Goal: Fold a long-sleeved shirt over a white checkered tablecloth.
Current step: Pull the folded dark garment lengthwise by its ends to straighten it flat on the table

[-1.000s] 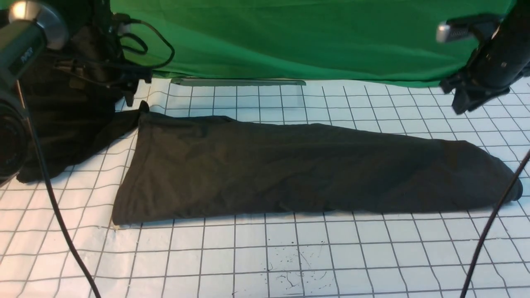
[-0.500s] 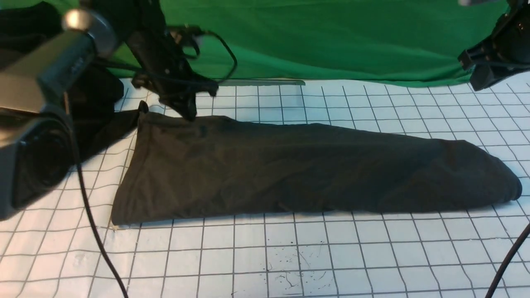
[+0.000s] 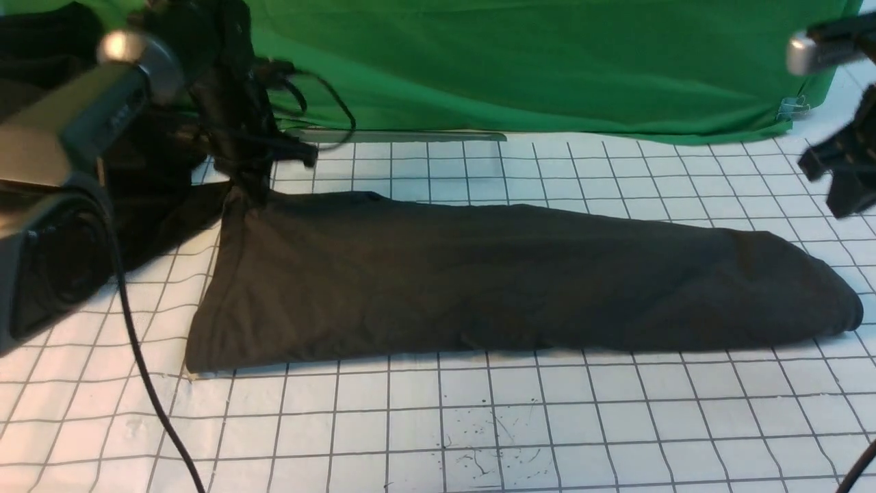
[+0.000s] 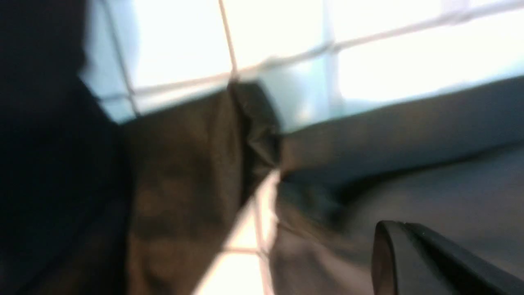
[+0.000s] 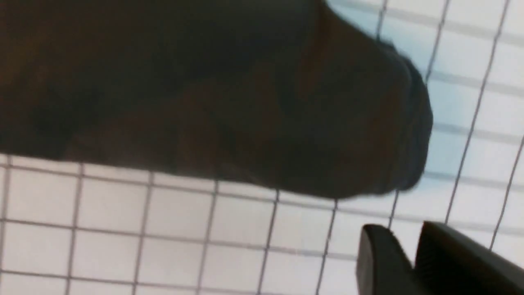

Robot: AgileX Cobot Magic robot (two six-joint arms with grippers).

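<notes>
A green fabric sheet [image 3: 520, 61] hung across the whole back as a backdrop, softly creased, its hem sagging unevenly toward the right; small metal clips [image 3: 792, 107] pinched its right-hand edge. A thin grey strip [image 3: 404, 136] lay along its foot; a black heap of cloth [image 3: 41, 48] sat far left. The light was even and bright, with only faint shadows.

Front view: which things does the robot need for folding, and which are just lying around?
For the job: long-sleeved shirt; white checkered tablecloth under it.
Just lying about: black heap of cloth at the left; green fabric sheet behind; grey strip at the tablecloth's far edge.
</notes>
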